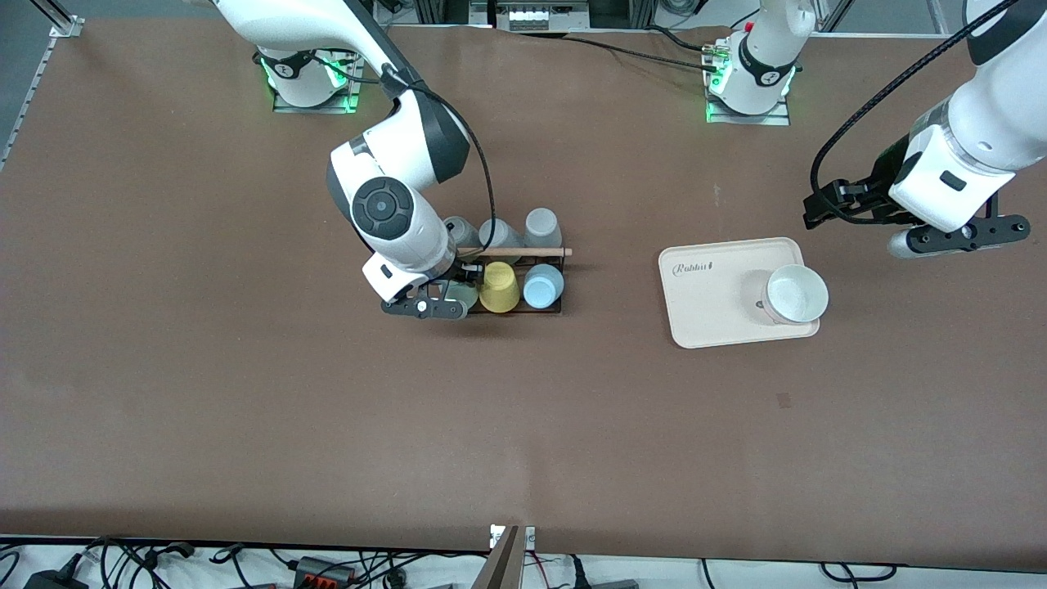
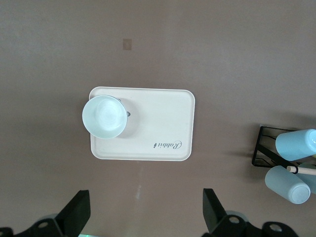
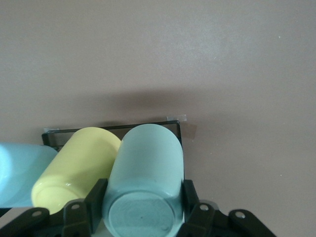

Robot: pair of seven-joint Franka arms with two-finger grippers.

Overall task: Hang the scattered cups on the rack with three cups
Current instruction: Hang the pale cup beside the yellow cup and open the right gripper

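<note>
Right gripper (image 3: 143, 207): fingers clamped on sage green cup (image 3: 145, 177), base toward wrist, over wire rack (image 1: 511, 282).
Beside grip: yellow cup (image 3: 76, 165) touching; light blue cup (image 1: 542, 285) next along, already on rack.
Handling: probably light, rigid, smooth-walled; side grip near base suits, gentle squeeze.
Left gripper (image 2: 143, 212): fingers apart, waiting above cream tray (image 2: 163, 123) bearing pale bowl (image 2: 103, 117).
</note>
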